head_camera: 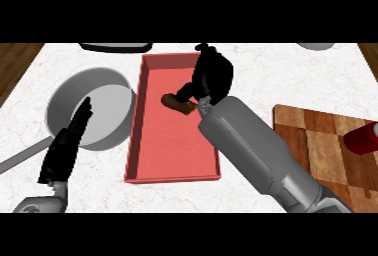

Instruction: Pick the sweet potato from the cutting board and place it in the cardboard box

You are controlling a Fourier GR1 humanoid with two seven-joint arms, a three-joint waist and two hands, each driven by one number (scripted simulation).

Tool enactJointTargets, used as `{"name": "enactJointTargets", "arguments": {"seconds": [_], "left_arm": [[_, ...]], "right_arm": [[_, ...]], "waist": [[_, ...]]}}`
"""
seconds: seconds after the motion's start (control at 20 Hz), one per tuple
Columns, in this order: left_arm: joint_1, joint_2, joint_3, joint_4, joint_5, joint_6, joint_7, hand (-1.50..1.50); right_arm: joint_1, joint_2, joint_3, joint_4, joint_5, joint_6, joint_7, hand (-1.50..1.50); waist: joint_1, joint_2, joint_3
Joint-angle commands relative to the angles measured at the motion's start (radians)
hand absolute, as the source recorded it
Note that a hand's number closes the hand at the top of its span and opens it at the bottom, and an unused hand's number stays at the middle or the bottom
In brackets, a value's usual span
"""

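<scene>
The brown sweet potato (pixel 176 102) lies inside the long red-walled box (pixel 136 150) in the middle of the counter, in its far half. My right hand (pixel 212 75) hovers over the box just right of the potato. Its fingers stretch away toward the far wall and its thumb (pixel 187 93) reaches down to the potato's upper edge; whether they touch I cannot tell. The hand is open. My left hand (pixel 65 150) rests open at the lower left, fingers straight and pointing up, in front of a grey pan. The wooden cutting board (pixel 317 145) lies at the right.
A large grey pan (pixel 103 95) sits left of the box, its handle (pixel 18 159) running to the lower left. A red cup (pixel 363 138) stands on the cutting board's right edge. A dark object (pixel 114 47) and a grey bowl (pixel 319 46) sit at the far edge.
</scene>
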Motion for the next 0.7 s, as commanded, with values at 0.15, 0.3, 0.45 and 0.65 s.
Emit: {"name": "enactJointTargets", "arguments": {"seconds": [0.15,0.3,0.45,0.65], "left_arm": [[-0.007,-0.009,0.007,0.04,-0.012,0.013,0.018,0.0],[0.038,-0.014,0.002,0.005,0.0,0.004,0.005,0.0],[0.048,-0.018,0.008,-0.006,-0.017,0.029,0.004,0.0],[0.083,-0.017,0.028,0.002,-0.008,0.03,-0.002,0.0]], "right_arm": [[-0.045,0.007,-0.066,0.05,0.0,-0.389,0.016,-1.5],[0.009,0.007,-0.09,0.045,0.029,-0.544,-0.018,-1.5],[-0.011,0.007,-0.127,-0.004,0.009,-0.614,-0.039,-1.5],[0.121,0.007,-0.153,-0.119,0.033,-0.71,-0.082,-1.5]], "waist": [[-0.02,0.002,-0.003],[-0.03,-0.004,-0.003],[-0.041,-0.009,-0.002],[-0.078,-0.018,-0.002]]}}
